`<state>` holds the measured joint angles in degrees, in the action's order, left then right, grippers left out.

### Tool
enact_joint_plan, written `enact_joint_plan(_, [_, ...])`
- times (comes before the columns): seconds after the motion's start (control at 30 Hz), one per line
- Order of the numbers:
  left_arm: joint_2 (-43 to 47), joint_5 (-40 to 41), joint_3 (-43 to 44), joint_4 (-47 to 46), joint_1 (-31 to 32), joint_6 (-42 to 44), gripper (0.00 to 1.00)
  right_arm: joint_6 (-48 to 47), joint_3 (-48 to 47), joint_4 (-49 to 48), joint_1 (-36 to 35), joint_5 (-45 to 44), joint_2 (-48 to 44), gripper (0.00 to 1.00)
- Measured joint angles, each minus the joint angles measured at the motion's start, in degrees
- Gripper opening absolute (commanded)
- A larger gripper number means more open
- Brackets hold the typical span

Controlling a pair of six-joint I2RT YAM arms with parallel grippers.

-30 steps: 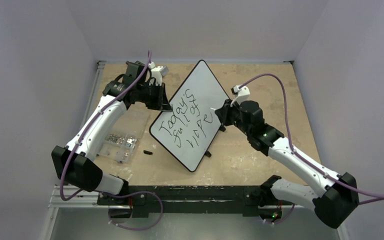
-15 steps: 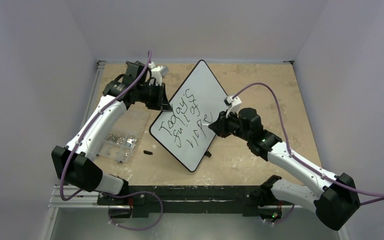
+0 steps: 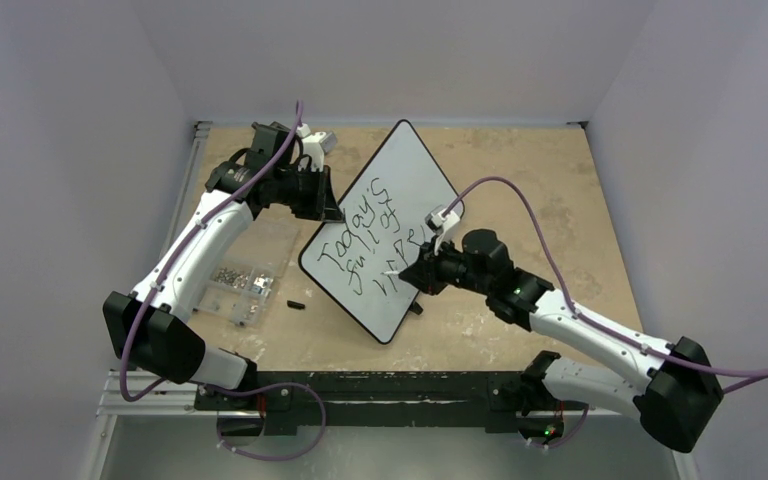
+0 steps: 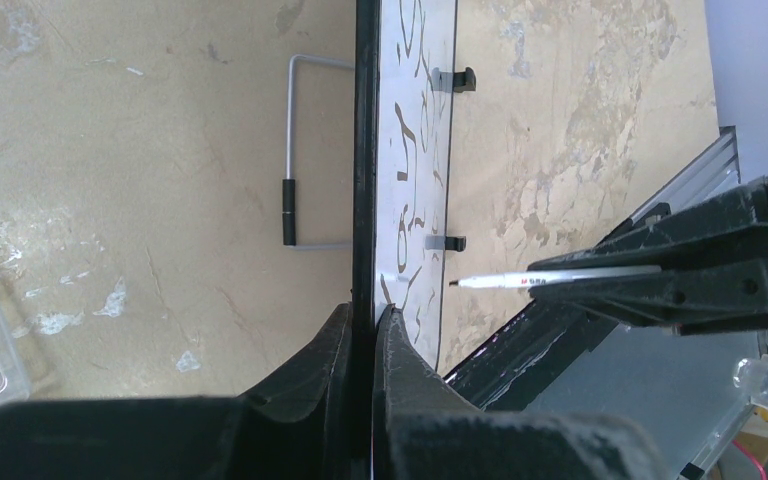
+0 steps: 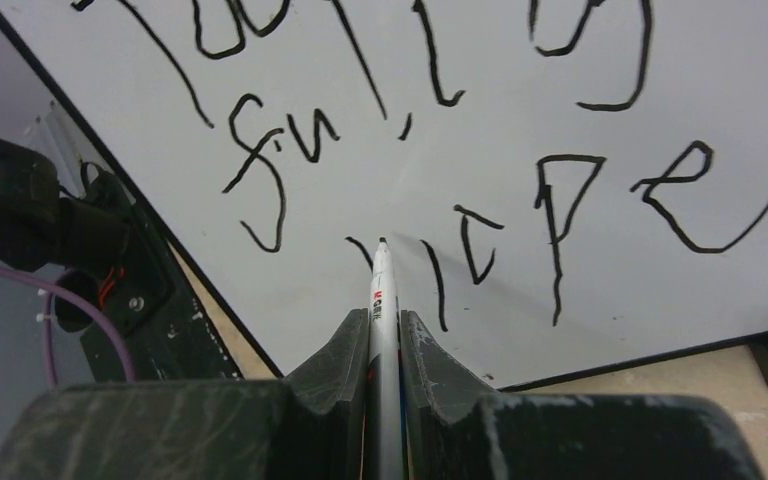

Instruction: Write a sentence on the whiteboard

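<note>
The whiteboard (image 3: 415,165) stands tilted on the table. My left gripper (image 3: 332,212) is shut on its left rim; in the left wrist view the jaws (image 4: 363,320) pinch the black edge (image 4: 365,150). The sentence (image 3: 375,235) runs in slanted black lines: "Today's", "full of", then a third line (image 5: 560,200). My right gripper (image 3: 418,274) is shut on a thin white marker (image 5: 381,300). Its tip sits at a short stroke at the left start of the lowest line, close to the board face (image 5: 660,60). The marker (image 4: 560,278) points at the board from the right.
A clear plastic box of screws (image 3: 245,270) lies left of the board, under my left arm. A small black cap (image 3: 295,303) lies on the table near the board's lower corner. A wire stand (image 4: 300,150) props the board from behind. Small black feet (image 3: 416,308) stick out in front.
My right gripper has carried the marker left and down, from the end of the third line to its left start. The left gripper and the board have stayed put.
</note>
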<state>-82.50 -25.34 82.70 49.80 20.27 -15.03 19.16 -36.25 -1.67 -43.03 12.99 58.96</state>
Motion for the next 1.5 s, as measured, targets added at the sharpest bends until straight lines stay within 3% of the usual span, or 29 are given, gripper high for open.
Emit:
enact_joint_plan(0.17, [0.0, 0.0, 0.0, 0.0, 0.0, 0.0, 0.0, -0.7, 0.1, -0.3, -3.0, -0.2, 1.2, 0.0])
enact_joint_plan(1.5, [0.0, 0.0, 0.0, 0.0, 0.0, 0.2, 0.0, -0.9, 1.7, -0.8, -3.2, -2.8, 2.7, 0.0])
